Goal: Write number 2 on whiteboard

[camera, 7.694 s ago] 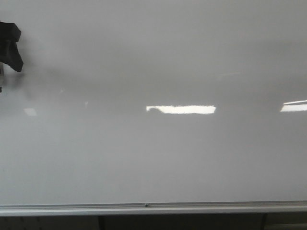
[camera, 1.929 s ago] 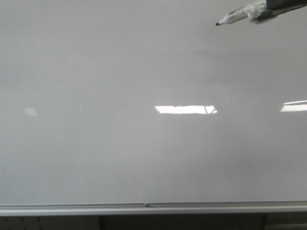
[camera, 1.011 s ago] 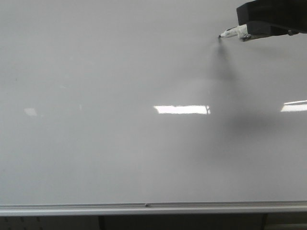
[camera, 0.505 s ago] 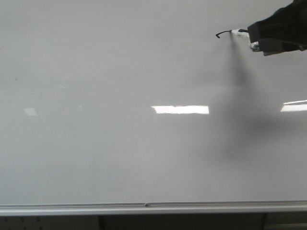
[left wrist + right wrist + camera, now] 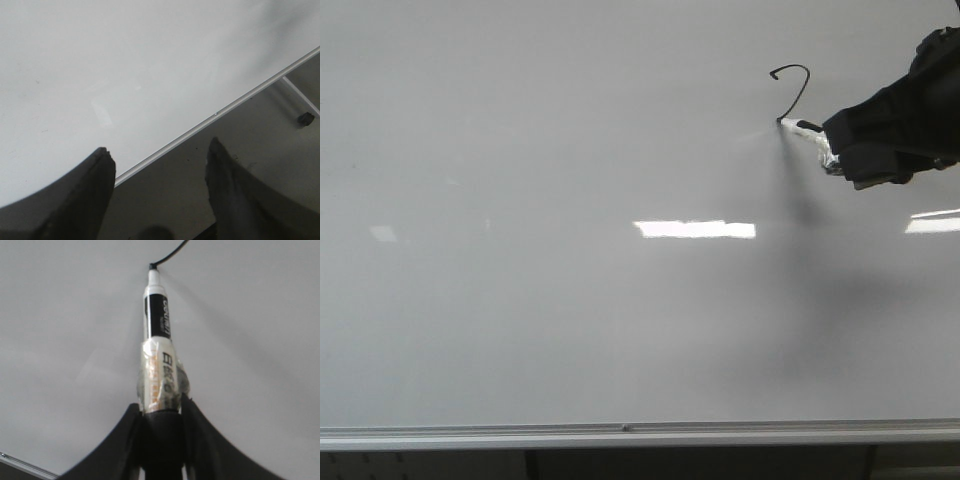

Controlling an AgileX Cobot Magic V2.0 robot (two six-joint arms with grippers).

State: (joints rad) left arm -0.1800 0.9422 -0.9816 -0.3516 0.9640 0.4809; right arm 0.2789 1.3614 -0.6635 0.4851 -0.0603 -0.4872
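A: Surface? Large glossy white-grey whiteboard (image 5: 570,300), ceiling-light glare strips on it, silver metal tray rail (image 5: 620,434) along the lower edge.

B: Task mark? Thin black partial number 2 (image 5: 794,88) stroke at about 1 o'clock on the board: hooked top, diagonal running down-left.

A: Tool? White-and-black marker pen (image 5: 158,350), barrel taped in clear wrap, long axis pointing toward 10 o'clock in the front view, tip touching the stroke's lower end.

B: Black right gripper (image 5: 161,420) clamps the marker. Left gripper (image 5: 160,165) spread apart, holding nothing, near the rail.
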